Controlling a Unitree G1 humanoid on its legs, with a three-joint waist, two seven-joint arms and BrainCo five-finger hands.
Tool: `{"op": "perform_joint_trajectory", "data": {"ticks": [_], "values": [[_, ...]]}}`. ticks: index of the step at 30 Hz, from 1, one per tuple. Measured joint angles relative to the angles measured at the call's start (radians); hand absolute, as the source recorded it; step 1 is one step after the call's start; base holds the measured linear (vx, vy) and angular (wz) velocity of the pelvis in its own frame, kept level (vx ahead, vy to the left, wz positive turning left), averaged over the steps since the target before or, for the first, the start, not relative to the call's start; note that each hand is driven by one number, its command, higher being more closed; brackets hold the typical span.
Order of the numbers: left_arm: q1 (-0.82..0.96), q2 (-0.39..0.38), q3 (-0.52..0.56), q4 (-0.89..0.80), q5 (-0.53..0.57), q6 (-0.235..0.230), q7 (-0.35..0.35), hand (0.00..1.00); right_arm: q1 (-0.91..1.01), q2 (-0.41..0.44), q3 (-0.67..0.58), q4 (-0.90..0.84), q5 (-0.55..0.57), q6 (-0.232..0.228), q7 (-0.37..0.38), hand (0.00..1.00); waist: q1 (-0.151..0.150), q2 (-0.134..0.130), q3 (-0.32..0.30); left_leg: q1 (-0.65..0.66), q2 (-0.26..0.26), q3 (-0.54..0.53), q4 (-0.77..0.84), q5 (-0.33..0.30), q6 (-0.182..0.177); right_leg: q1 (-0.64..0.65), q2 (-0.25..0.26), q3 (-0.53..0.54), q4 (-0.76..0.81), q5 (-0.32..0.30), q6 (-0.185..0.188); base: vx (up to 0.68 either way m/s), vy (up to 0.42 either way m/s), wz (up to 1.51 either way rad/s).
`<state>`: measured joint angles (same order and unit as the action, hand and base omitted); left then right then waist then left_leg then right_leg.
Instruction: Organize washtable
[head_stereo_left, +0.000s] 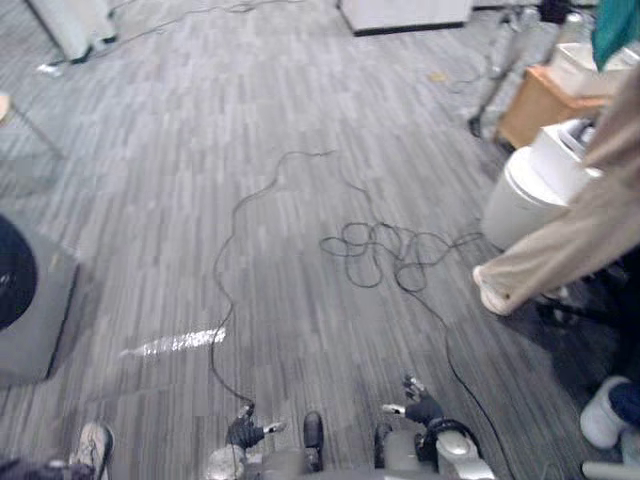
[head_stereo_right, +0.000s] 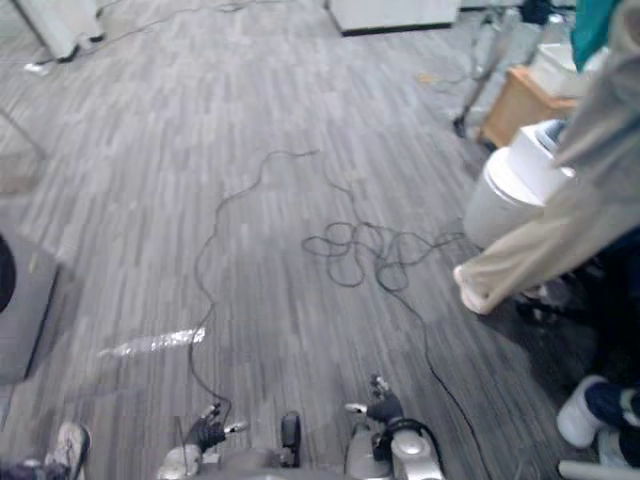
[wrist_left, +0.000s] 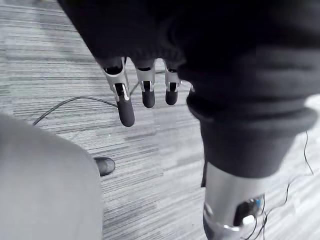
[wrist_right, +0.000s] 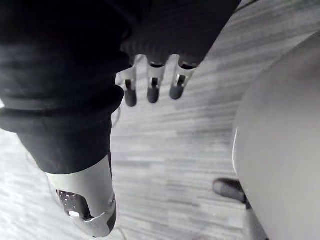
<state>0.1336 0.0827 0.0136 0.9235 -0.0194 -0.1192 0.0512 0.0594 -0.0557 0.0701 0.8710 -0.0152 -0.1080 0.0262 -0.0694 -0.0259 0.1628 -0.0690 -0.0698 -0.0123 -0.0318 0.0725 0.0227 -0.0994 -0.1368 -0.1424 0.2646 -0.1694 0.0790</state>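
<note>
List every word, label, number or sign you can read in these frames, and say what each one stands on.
None: no text here can be read.
On the white round bin beside the person's leg: plain surface, no print to be seen.
On the wooden cabinet: no label to be seen.
On the grey box at the left: too blurred to tell any marking.
</note>
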Motion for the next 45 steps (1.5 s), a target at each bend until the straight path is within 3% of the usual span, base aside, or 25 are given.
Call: {"op": "perform_joint_trajectory", "data": {"ticks": [3, 6, 8, 14, 24, 28, 31, 32, 33, 45], "values": [[0.002, -0.001, 0.030, -0.001, -0.021, 0.004, 0.001, 0.00, 0.009, 0.008, 0.000, -0.002, 0.006, -0.001, 0.000, 0.00, 0.003, -0.009, -0.007, -0.017, 0.007, 0.054, 0.014, -0.013, 0.014, 0.040, -0.007, -0.038, -0.044, 0.016, -0.004, 0.08, 0.007, 0.48], [0.001, 0.000, 0.036, -0.001, -0.029, 0.005, 0.006, 0.00, 0.016, 0.009, -0.001, -0.003, 0.006, -0.001, -0.001, 0.00, 0.007, -0.011, -0.008, -0.024, 0.025, 0.171, 0.074, -0.049, 0.009, 0.088, -0.020, -0.056, -0.073, 0.029, 0.003, 0.14, 0.019, 0.23], [0.001, -0.001, 0.023, -0.005, -0.028, 0.005, 0.006, 0.00, 0.018, 0.010, -0.019, -0.003, 0.008, -0.001, -0.001, 0.00, 0.001, -0.011, -0.009, -0.022, 0.010, 0.210, 0.095, -0.036, 0.004, 0.116, -0.031, -0.073, -0.078, 0.027, 0.005, 0.17, 0.030, 0.49], [0.008, 0.009, 0.018, -0.009, -0.028, 0.008, 0.007, 0.00, 0.015, 0.035, -0.043, 0.013, 0.006, 0.000, -0.001, 0.00, 0.021, -0.014, -0.010, 0.078, -0.003, 0.213, -0.063, 0.020, -0.062, 0.180, -0.023, -0.099, -0.114, 0.025, -0.002, 0.08, -0.026, 0.35], [0.007, 0.000, 0.048, 0.012, -0.028, 0.005, 0.009, 0.00, -0.030, 0.037, -0.042, 0.095, -0.018, 0.001, -0.004, 0.00, 0.024, -0.019, -0.012, 0.083, 0.034, 0.206, -0.072, 0.044, -0.027, 0.185, 0.015, -0.074, -0.128, 0.014, -0.015, -0.08, -0.061, -0.06], [0.004, -0.007, 0.061, 0.014, -0.028, 0.006, 0.015, 0.00, -0.029, 0.034, -0.048, 0.096, -0.035, 0.002, -0.014, 0.00, 0.023, -0.013, -0.009, 0.083, 0.051, 0.207, -0.072, 0.040, -0.031, 0.181, 0.030, -0.075, -0.131, 0.001, -0.015, -0.14, -0.015, 0.04], [0.003, -0.008, 0.061, 0.014, -0.029, 0.006, 0.015, 0.00, -0.024, 0.032, -0.071, 0.096, -0.035, 0.006, -0.028, 0.00, 0.024, -0.011, -0.010, 0.080, 0.055, 0.210, -0.072, 0.037, -0.026, 0.181, 0.034, -0.073, -0.135, -0.001, -0.013, -0.06, -0.007, 0.02], [0.001, -0.007, 0.057, 0.042, -0.029, 0.007, 0.013, 0.00, -0.029, 0.028, -0.151, 0.161, -0.025, 0.031, -0.043, 0.00, 0.012, -0.005, -0.027, 0.095, 0.055, 0.260, -0.072, 0.009, -0.011, 0.200, 0.045, -0.010, -0.163, -0.009, -0.019, 0.08, -0.017, 0.01], [0.001, -0.007, 0.057, 0.042, -0.029, 0.007, 0.013, 0.00, -0.029, 0.028, -0.151, 0.161, -0.025, 0.031, -0.043, 0.00, 0.013, -0.006, -0.028, 0.095, 0.051, 0.261, -0.072, 0.012, -0.006, 0.203, 0.045, -0.011, -0.164, -0.009, -0.019, 0.16, -0.028, 0.00], [0.000, -0.002, 0.057, 0.047, -0.030, 0.007, 0.016, 0.00, -0.027, 0.030, -0.152, 0.163, 0.002, 0.040, -0.044, 0.00, 0.024, -0.016, -0.032, 0.128, 0.084, 0.293, -0.065, 0.021, -0.022, 0.234, 0.066, 0.016, -0.166, 0.014, -0.049, 0.08, -0.053, -0.05]]}}
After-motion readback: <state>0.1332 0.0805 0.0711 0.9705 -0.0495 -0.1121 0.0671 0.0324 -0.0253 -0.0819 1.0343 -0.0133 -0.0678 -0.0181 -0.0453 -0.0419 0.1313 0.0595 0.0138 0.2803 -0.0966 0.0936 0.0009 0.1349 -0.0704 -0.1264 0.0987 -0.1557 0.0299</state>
